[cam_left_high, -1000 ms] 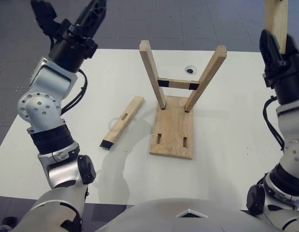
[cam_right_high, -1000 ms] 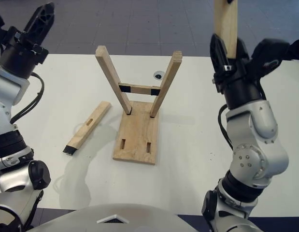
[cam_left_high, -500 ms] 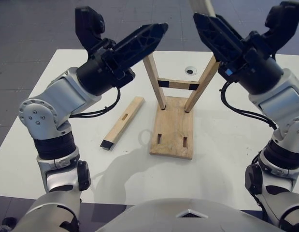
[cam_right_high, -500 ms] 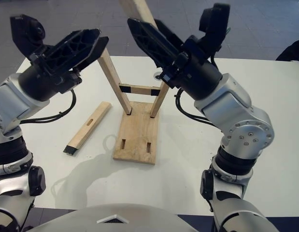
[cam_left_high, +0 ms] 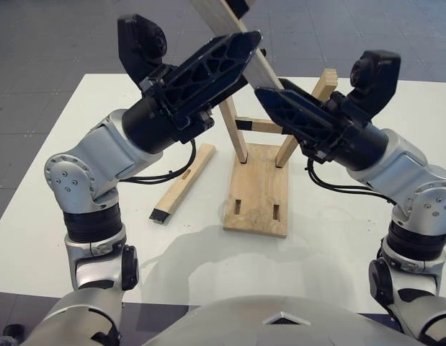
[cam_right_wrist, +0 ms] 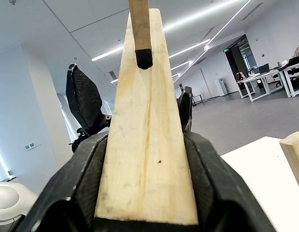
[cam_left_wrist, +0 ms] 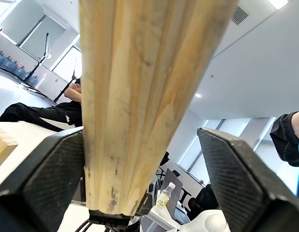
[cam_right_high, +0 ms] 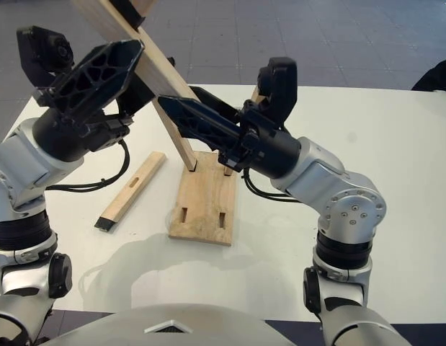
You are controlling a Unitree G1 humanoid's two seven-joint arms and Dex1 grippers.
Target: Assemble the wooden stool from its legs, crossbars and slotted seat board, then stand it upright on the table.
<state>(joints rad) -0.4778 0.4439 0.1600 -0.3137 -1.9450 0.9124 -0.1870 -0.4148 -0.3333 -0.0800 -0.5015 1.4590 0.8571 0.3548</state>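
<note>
Above the far half of the desk (cam_left_high: 352, 238), one leg (cam_left_high: 226, 18) is held in the air with its long axis tilted. The upper end rises away and to the left, and the lower end is clamped by the right gripper (cam_left_high: 269, 97), whose fingers are pressed against its two sides. Higher along the same leg, the left gripper (cam_left_high: 244, 50) is set around it with fingers spread. In the left wrist view, one finger (cam_left_wrist: 38, 179) lies against the wood and the second finger (cam_left_wrist: 241, 188) stands clear of it. A dark-tipped crossbar (cam_right_wrist: 141, 29) appears to be fitted to the held leg, though the joint cannot be made out.

Below the held leg and nearer the robot, the seat board (cam_left_high: 255, 216) lies flat on the desk with its two near slots (cam_left_high: 237, 207) unfilled. The coming move is judged to turn on this relation: the leg would have to be brought upright and lowered towards the robot into one of those slots.

One seat board is counted. Four legs are counted: the held one, two standing legs (cam_left_high: 235, 133) planted at the board's far end, and a loose leg (cam_left_high: 183, 180) lying just left of the board, nearer the left arm. Two crossbars are counted, the second crossbar (cam_left_high: 264, 126) joining the standing legs.
</note>
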